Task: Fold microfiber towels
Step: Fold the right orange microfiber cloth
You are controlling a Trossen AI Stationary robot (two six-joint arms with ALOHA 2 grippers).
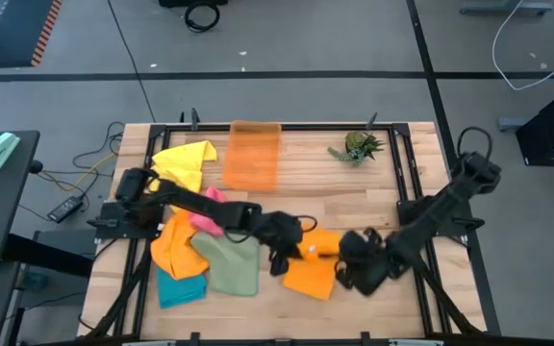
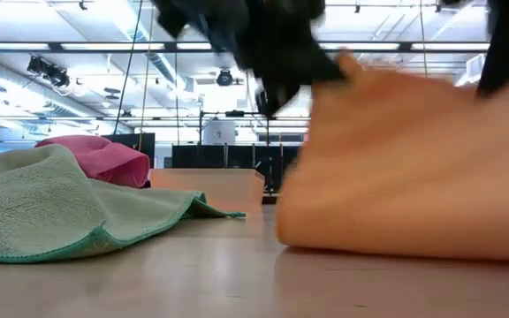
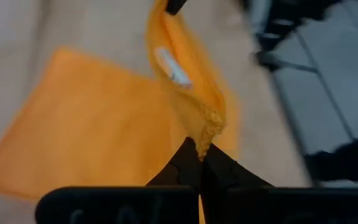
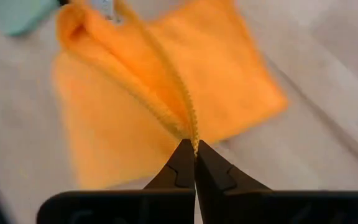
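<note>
A robotics lab: wooden table (image 1: 296, 207) in a black frame, taped grey floor (image 1: 287, 48), cables, ceiling lights upper frame

orange microfiber towel (image 1: 312, 273): front centre of table, partly lifted, top edge raised, lower part flat | sage green towel (image 1: 231, 265): crumpled, to its left | pink (image 1: 207, 217), second orange (image 1: 176, 245), teal (image 1: 179, 287), yellow (image 1: 187, 161) towels: heaped at left

An orange tray (image 1: 253, 154) lies near a spiky green plant (image 1: 358, 146) (both at the table's (image 1: 354, 207) far edge).
</note>
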